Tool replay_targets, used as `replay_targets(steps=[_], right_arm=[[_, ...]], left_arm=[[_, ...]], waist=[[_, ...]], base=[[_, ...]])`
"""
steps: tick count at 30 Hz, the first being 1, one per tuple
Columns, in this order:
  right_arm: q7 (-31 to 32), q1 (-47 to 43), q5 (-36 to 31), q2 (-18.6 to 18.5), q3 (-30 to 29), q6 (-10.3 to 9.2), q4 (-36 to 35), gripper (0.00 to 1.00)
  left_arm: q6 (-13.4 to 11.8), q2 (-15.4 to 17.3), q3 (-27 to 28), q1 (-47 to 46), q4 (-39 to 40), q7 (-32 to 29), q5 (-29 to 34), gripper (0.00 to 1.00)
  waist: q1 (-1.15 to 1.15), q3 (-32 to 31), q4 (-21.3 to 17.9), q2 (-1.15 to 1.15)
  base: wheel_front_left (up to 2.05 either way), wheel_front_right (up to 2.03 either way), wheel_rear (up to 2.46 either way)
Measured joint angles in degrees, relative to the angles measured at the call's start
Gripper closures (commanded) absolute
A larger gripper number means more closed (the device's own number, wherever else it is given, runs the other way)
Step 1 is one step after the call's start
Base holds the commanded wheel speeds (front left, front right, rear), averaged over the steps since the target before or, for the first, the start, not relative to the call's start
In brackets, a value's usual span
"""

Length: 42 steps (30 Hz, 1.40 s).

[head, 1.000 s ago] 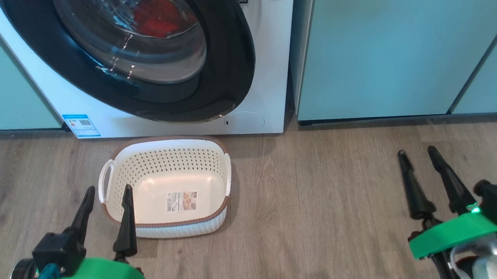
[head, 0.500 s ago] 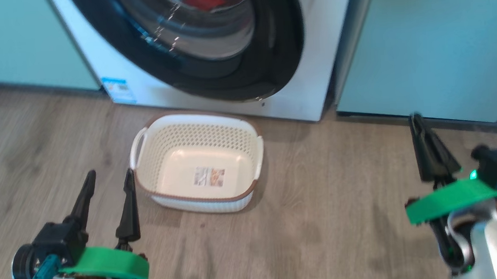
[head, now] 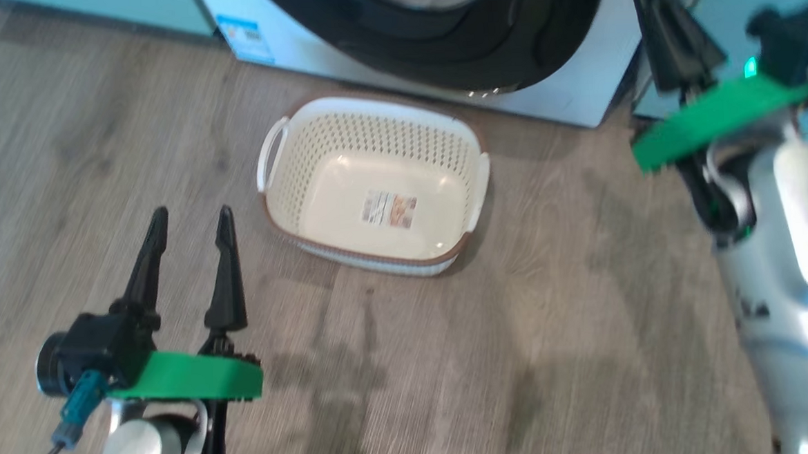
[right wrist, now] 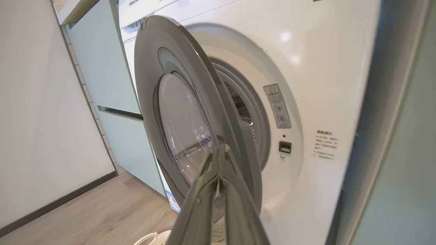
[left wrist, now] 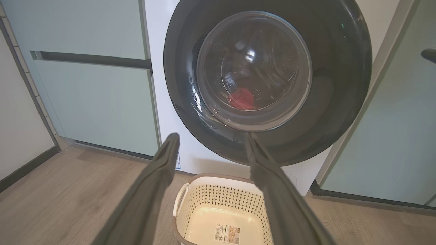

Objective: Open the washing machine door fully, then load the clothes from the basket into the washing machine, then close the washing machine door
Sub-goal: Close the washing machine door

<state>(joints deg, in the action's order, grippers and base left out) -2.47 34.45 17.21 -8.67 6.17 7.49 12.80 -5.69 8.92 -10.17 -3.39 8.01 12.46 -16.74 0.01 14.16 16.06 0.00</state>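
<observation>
Door: large round porthole door (left wrist: 259,61), glossy black rim, clear glass, stands ajar from the white front-loading washing machine (right wrist: 306,68).
Clothes: red fabric bundle (left wrist: 242,98) behind the door's glass, in the drum.
Basket: cream perforated plastic basket (head: 385,134), empty, below the door.
Right gripper (right wrist: 219,149): fingers pressed together, empty, raised just beside the door's free edge; likely the nearer pusher.
Left gripper (head: 192,214): spread wide, empty, low, well apart from the door.

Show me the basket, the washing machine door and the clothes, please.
basket (head: 385,134), head view, far perforated wall.
washing machine door (left wrist: 340,78), left wrist view, black rim.
clothes (left wrist: 242,99), left wrist view, middle of the red fabric.
</observation>
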Motion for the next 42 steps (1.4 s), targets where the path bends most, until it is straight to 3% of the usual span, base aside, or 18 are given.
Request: replay_targets(steps=[8,18,30,42], right_arm=[[-0.8,15.1,1.6,-1.8,5.8,0.00,12.1,1.00],[-4.0,22.0,3.9,-2.7,8.8,0.00,20.3,1.00],[-4.3,31.6,3.8,-5.8,9.0,0.02,29.9,1.00],[-5.4,41.5,2.4,-6.6,8.2,0.02,38.9,1.00]], left_arm=[[1.3,-1.8,-1.4,-4.1,-2.4,1.3,-0.4,0.00],[2.0,-3.3,-1.5,-5.7,-3.9,1.8,-0.4,0.00],[4.0,-5.2,-1.5,-8.5,-4.1,2.0,-0.3,0.00],[5.6,-6.3,-1.2,-10.4,-4.2,2.0,0.3,0.00]], waist=[[0.00,4.3,3.4,0.00],[-0.01,6.2,5.1,0.00],[-0.01,9.1,6.3,0.00],[-0.01,12.3,7.1,0.00]], base=[[0.00,0.00,0.00],[0.00,0.00,0.00],[0.00,0.00,0.00],[0.00,0.00,0.00]])
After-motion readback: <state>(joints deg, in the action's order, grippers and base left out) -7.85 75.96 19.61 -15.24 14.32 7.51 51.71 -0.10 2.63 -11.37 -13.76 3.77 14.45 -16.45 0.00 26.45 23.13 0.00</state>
